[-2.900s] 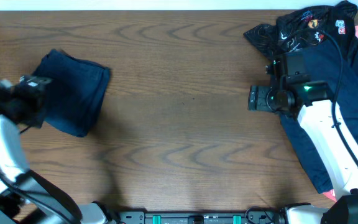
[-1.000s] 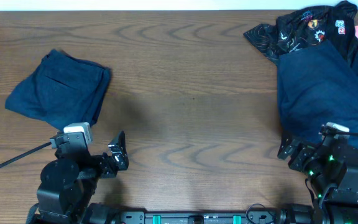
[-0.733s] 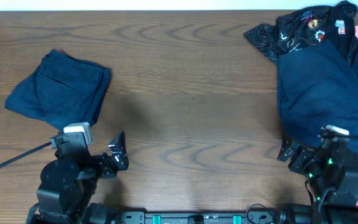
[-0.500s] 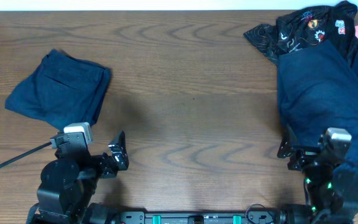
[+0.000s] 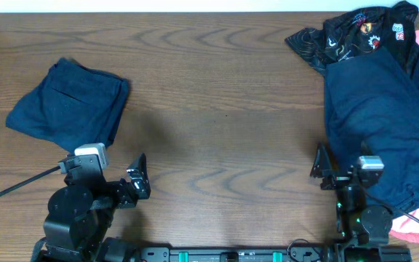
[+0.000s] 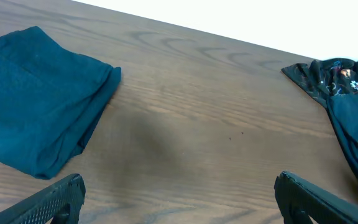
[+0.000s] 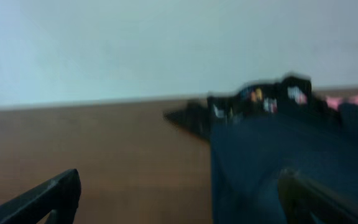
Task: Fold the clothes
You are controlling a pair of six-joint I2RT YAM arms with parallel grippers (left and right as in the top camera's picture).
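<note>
A folded navy garment (image 5: 70, 105) lies at the table's left, a roughly square bundle; it also shows in the left wrist view (image 6: 36, 115). A pile of unfolded navy clothes (image 5: 373, 116) lies at the right, seen blurred in the right wrist view (image 7: 272, 155). My left gripper (image 5: 138, 178) is open and empty, raised near the front edge, well short of the bundle; its fingertips (image 6: 179, 199) show wide apart. My right gripper (image 5: 324, 169) is open and empty near the front edge, by the pile's left edge; its fingertips (image 7: 179, 199) are spread.
A black garment with white lines and colourful patches (image 5: 355, 33) lies at the back right, also in the left wrist view (image 6: 337, 74). A coral-pink garment (image 5: 413, 225) peeks out at the front right. A black cable (image 5: 13, 185) trails from the left arm.
The right arm has drawn back from the navy pile to the front edge. The left arm has returned from the folded bundle and rests still.
</note>
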